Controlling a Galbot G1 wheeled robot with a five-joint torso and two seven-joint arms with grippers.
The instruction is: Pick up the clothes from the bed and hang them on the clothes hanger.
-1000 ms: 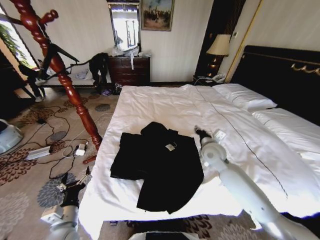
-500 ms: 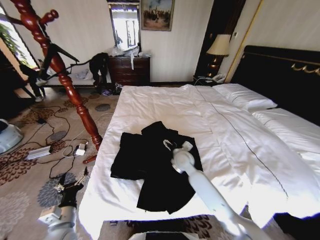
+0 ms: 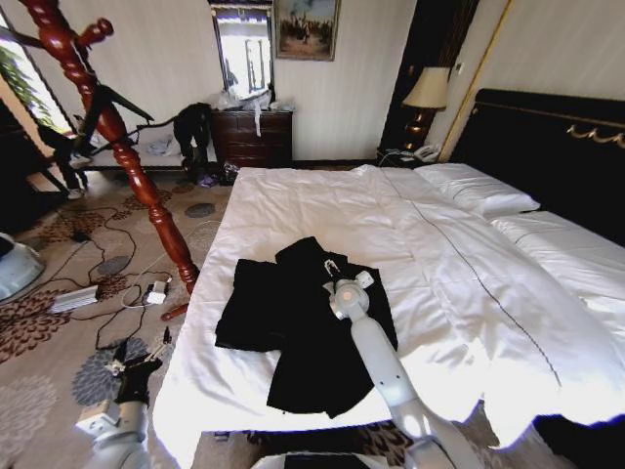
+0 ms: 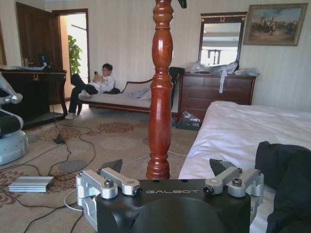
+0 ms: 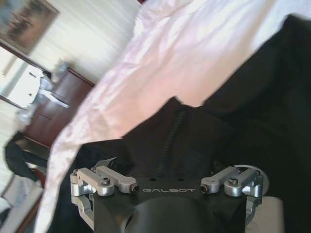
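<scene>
**Right Arm Over the Coat, Left Arm Low by the Bed**

Jaws on our right gripper [image 3: 333,268] stand spread apart in the right wrist view, with nothing between them, and black cloth lies right beneath. In the head view that arm rises from the bottom edge right of centre and ends at the middle of the frame, over the upper part of the black coat [image 3: 293,327]. We cannot tell whether the fingertips touch the cloth.

Our left gripper [image 3: 137,366] sits in the lower left of the head view, above the patterned carpet [image 3: 49,391] just beside the bed's near corner. Its jaws are wide apart and hold nothing, as the left wrist view shows.

We see the coat spread flat on the white duvet of the bed [image 3: 469,293], in the lower centre of the frame, near the bed's left edge. A small white tag [image 3: 363,279] shows beside the right wrist.

We find the reddish-brown wooden coat stand [image 3: 127,156] slanting across the upper left of the frame, its base on the carpet close beside the bed.
</scene>
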